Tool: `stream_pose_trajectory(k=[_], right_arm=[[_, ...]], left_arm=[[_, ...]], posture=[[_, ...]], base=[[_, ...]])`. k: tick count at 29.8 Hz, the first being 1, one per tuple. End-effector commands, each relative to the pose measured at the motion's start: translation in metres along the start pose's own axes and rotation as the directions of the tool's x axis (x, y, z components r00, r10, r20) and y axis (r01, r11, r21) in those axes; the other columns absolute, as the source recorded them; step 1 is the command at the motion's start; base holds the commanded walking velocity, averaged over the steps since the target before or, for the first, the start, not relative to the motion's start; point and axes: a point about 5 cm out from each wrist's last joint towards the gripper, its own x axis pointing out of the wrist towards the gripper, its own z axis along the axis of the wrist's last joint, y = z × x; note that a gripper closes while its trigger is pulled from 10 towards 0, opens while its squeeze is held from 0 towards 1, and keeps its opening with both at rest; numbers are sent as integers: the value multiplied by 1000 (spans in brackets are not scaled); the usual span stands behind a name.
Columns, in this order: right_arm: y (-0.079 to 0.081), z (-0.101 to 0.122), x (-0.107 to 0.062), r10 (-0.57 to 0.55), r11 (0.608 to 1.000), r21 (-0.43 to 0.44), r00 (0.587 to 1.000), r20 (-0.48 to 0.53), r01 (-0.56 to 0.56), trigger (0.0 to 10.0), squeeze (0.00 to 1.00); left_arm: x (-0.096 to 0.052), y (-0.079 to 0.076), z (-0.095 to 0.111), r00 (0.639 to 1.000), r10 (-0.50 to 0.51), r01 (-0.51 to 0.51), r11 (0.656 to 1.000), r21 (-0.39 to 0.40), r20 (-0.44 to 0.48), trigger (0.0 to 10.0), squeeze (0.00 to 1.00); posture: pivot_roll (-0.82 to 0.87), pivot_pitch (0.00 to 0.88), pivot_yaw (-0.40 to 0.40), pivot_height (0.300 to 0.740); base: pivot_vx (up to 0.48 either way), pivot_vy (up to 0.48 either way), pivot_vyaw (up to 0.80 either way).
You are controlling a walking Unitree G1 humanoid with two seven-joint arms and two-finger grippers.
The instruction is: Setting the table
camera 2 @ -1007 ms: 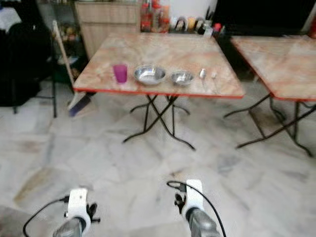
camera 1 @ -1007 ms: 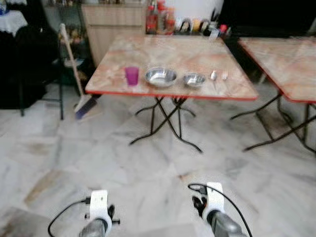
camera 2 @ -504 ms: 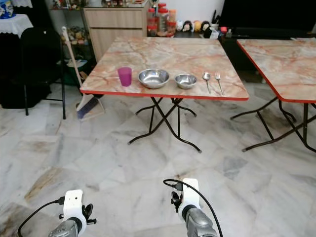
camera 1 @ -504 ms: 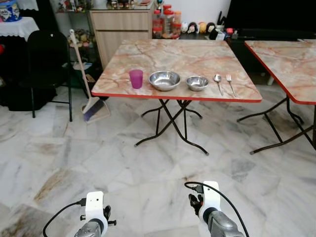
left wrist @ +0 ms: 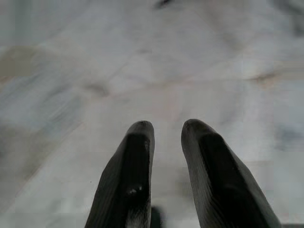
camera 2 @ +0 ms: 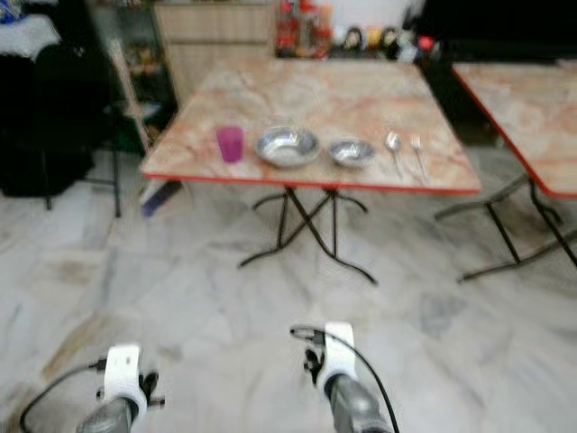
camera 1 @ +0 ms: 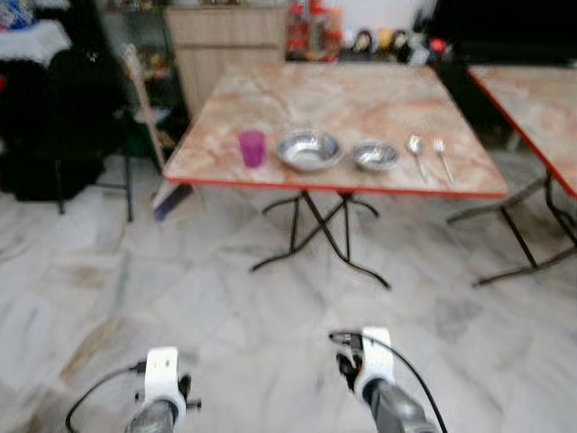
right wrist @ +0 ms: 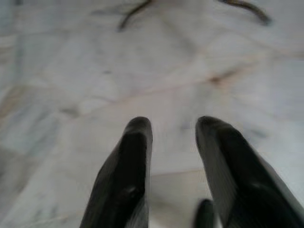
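Left eye view: compared with half a second ago, your picture is blurred and the table [camera 1: 270, 99] sits slightly lower and further right in the frame; this is a camera shift, and the things on it keep their order. Along the near, red-rimmed edge, from left to right, stand a purple cup [camera 1: 251, 148], a large metal bowl [camera 1: 309, 150], a small metal bowl [camera 1: 375, 155], a spoon [camera 1: 416, 152] and a fork [camera 1: 443, 157], each just apart from its neighbour. The marble floor [camera 1: 225, 307] lies open between you and the table's crossed black legs. A second table [camera 1: 532, 108] enters at the upper right, with a gap between the two. A black chair [camera 1: 81, 108] and a broom [camera 1: 149, 135] stand at the upper left, a wooden cabinet [camera 1: 230, 45] behind.

Right eye view: you see the same scene, shifted left; both arms hang low at the bottom edge.

Left wrist view: the left gripper [left wrist: 164, 130] points at bare floor, fingers a narrow gap apart, holding nothing.

Right wrist view: the right gripper [right wrist: 173, 128] points at the floor, fingers parted somewhat wider, holding nothing; table legs show at the top edge.
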Motion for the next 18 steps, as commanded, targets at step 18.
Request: stream_pose_trajectory(k=[18], right_arm=[[7,6,3,5,1000,1,1000,15,-5,10000,0]], left_arm=[[-1,7,-2,1000,9,-9,1000,9,-12,10000,0]], posture=[[125,0,-4,740]], base=[[334,0,-257]])
